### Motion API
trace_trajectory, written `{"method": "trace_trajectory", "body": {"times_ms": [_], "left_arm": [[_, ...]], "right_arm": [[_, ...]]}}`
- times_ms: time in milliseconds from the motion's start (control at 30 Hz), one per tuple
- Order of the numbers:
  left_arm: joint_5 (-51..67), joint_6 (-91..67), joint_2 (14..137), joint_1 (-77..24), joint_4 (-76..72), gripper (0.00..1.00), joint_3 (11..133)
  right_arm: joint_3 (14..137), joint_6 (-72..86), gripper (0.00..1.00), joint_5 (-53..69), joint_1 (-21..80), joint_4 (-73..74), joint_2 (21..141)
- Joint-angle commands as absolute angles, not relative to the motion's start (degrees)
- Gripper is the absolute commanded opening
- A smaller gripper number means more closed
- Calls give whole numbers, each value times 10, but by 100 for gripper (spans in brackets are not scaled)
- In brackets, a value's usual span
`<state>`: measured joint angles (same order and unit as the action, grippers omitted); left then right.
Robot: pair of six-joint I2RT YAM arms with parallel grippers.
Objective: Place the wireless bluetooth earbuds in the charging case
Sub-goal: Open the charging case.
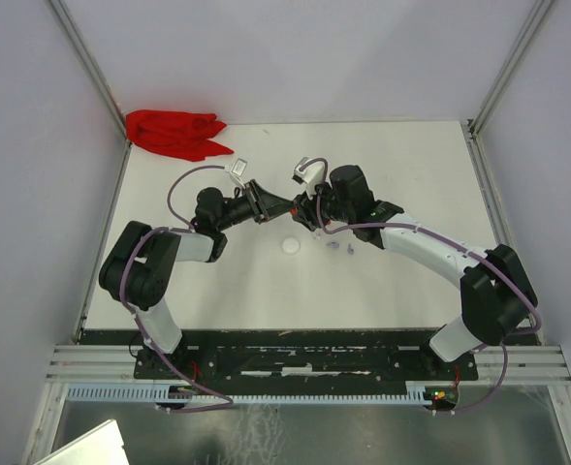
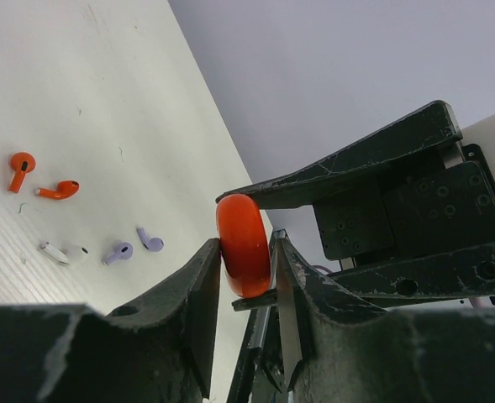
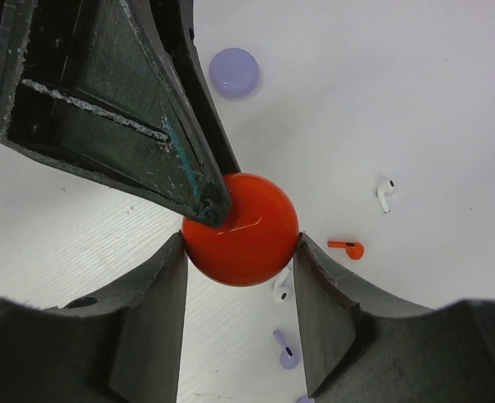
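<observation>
Earbuds loose on table; red round case clamped by left gripper across faces, right gripper across rim.

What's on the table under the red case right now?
From the right wrist, a white earbud pokes out below the red case, its top covered; a purple earbud lies lower in view. The table directly beneath the case is hidden.
</observation>
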<state>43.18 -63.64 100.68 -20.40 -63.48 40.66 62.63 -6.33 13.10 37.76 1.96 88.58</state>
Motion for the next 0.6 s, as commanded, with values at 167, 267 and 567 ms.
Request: {"method": "trace_trajectory", "body": {"times_ms": [167,267,567], "left_arm": [[436,-657,1004,-213,-660,21,430],[435,-656,1004,-213,-660,9,430],[408,-658,1004,-209,-656,3,414]], "right_arm": [[632,-67,13,145,381,3,865],[632,-63,35,141,381,0,862],[616,22,100,109,349,-24,793]]}}
